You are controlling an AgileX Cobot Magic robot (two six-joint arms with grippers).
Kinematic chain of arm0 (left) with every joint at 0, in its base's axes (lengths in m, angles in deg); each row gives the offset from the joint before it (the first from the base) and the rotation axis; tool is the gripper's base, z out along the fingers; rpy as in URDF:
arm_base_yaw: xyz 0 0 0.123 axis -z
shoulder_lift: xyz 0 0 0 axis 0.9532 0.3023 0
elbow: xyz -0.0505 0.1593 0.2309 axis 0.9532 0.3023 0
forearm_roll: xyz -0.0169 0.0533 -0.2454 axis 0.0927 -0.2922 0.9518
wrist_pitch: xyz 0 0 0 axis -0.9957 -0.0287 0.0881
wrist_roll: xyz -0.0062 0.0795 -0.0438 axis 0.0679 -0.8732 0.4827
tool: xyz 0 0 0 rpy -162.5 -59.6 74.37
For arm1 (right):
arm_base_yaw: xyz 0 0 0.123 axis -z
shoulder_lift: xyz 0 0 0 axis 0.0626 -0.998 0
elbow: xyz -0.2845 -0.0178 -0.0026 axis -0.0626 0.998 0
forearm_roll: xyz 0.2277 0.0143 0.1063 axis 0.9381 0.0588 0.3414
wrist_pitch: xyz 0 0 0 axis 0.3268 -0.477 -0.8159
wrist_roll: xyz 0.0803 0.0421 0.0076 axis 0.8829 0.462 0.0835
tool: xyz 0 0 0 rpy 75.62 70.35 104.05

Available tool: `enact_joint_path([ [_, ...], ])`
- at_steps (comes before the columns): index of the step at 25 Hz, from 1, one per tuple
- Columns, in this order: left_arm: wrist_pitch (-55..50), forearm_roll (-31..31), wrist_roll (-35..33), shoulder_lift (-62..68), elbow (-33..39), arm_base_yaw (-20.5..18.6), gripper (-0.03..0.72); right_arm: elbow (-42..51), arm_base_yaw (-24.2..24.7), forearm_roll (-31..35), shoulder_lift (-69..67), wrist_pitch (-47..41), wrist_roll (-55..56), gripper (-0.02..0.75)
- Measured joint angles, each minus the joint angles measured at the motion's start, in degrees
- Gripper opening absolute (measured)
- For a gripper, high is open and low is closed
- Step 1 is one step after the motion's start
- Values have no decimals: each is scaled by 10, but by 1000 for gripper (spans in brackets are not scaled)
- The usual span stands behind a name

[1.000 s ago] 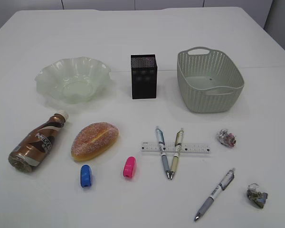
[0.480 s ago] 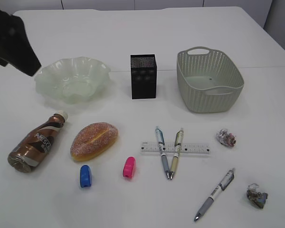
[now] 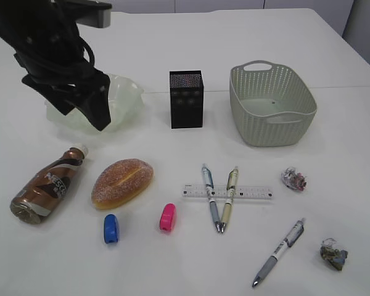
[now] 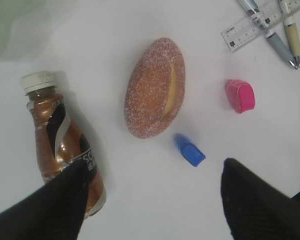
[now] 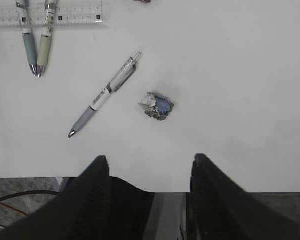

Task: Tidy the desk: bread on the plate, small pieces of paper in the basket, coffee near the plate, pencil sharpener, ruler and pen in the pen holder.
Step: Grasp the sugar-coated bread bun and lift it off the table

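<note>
Fingers (image 4: 50,200) of the left arm stand wide apart above the counter (image 3: 172,259), holding nothing; the right arm's fingers (image 5: 97,185) are apart too. Coffee (image 4: 60,145) lies on its side, left of the bread (image 4: 154,95). That bun looks soft and light; grip gently across its narrow middle.
</note>
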Motion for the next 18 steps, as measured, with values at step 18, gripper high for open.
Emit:
enact_joint_path([
  [18,43,-118,7,128,-5,75,603,0,0,-2,-11,18,-1,414],
])
